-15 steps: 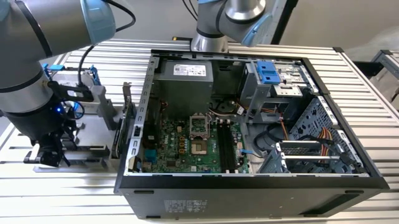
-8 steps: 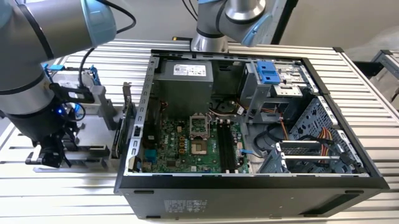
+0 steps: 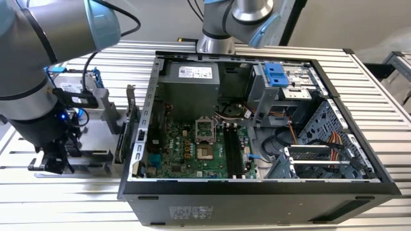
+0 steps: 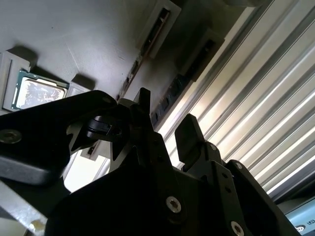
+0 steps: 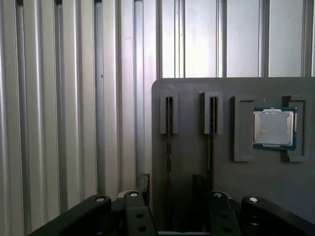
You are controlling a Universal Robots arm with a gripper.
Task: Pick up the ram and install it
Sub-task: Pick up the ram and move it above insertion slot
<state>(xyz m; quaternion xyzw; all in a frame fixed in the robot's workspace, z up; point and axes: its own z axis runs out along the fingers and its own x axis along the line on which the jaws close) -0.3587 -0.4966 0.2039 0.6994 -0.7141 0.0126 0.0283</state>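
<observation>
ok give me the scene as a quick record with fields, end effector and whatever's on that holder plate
end effector: open, holding nothing, over the grey holder plate
ram: on edge in a slot of the plate, lined up with the end effector's gap, not gripped
second slot: another strip on edge
processor chip: in a recess of the same plate
computer case: open, on the slatted table, motherboard exposed

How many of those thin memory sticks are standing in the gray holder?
2. One ram stick stands edge-on, seen between the fingers of the open gripper; the other stands beside it, nearer the processor chip. More may be hidden.
</observation>
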